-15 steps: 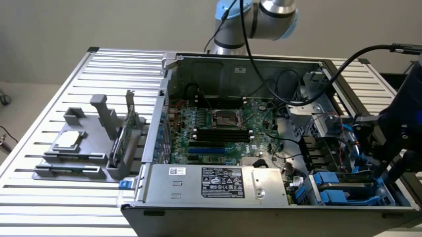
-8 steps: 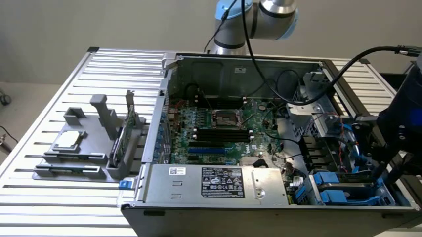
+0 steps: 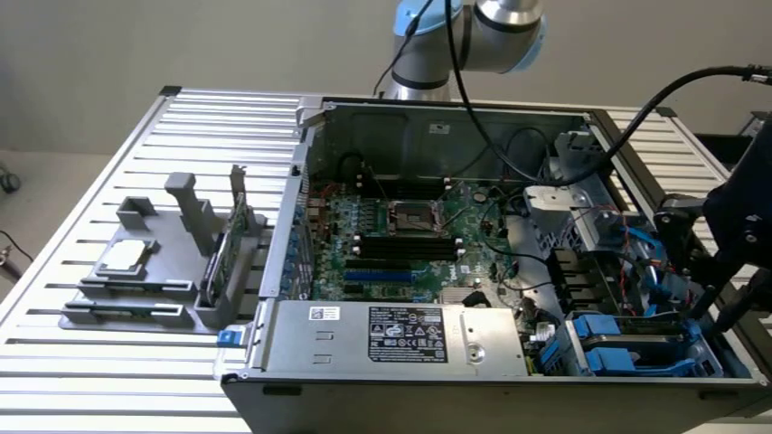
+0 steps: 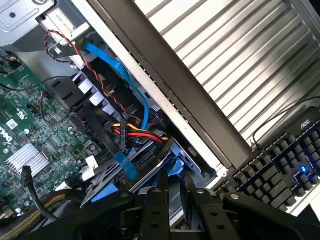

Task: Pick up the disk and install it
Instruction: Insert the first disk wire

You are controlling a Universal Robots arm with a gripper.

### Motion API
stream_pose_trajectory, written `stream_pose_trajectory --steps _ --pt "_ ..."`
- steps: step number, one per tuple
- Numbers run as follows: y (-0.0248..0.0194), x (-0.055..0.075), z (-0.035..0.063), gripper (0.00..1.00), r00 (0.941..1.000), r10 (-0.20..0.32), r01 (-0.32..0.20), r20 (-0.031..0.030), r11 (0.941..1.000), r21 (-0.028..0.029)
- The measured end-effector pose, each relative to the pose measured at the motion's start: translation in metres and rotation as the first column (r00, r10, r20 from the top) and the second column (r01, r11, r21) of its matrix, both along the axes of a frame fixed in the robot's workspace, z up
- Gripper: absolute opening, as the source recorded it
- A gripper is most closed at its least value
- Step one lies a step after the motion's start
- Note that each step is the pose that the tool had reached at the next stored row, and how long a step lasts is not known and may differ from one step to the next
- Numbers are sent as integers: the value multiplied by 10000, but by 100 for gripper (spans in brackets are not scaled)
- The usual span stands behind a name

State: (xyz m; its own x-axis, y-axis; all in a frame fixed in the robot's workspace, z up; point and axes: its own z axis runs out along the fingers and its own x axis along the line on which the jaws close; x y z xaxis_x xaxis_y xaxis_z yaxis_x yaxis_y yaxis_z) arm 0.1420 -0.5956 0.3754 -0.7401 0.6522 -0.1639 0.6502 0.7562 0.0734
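The disk (image 4: 176,159), a grey slab framed by blue carrier rails, lies in the drive bay at the corner of the open computer case (image 3: 422,117). My gripper (image 4: 174,197) sits right behind it, with both black fingers (image 4: 156,200) narrowly apart and just over the disk's near edge. In the exterior view the black gripper (image 3: 706,294) hangs over the case's right side, just above the blue-railed disk (image 3: 639,330) in the bay.
Red, yellow and black power wires (image 4: 137,134) and a blue data cable (image 4: 125,75) run close beside the bay. The motherboard (image 3: 399,235) fills the case floor and the grey power-supply box (image 3: 399,334) sits in front. A keyboard (image 4: 292,160) lies outside the case. A grey fixture (image 3: 145,271) holds a silver chip.
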Motion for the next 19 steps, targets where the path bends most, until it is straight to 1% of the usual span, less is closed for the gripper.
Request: stream_pose_trajectory --steps 4,6,7,9,11,12,13,14,15,17,19 --pt "-25 15 79 25 9999 0 0 -145 10000 34" --pt "-38 27 84 25 9998 0 2 -212 10000 83" --pt "-44 33 84 25 9997 1 2 -238 9999 127" --pt "-58 55 84 25 9996 4 3 -285 9997 235" --pt "-72 77 83 25 9995 8 4 -331 9994 356" --pt "-80 83 83 25 9993 9 6 -370 9992 404" --pt "-89 87 83 25 9991 11 8 -425 9990 437" --pt "-98 88 80 25 9989 10 12 -470 9990 457" --pt "-108 87 74 25 9987 -1 24 -501 9989 465" --pt "-124 86 56 25 9986 -48 73 -524 9989 473" --pt "-136 88 28 25 9985 -152 177 -526 9987 475"
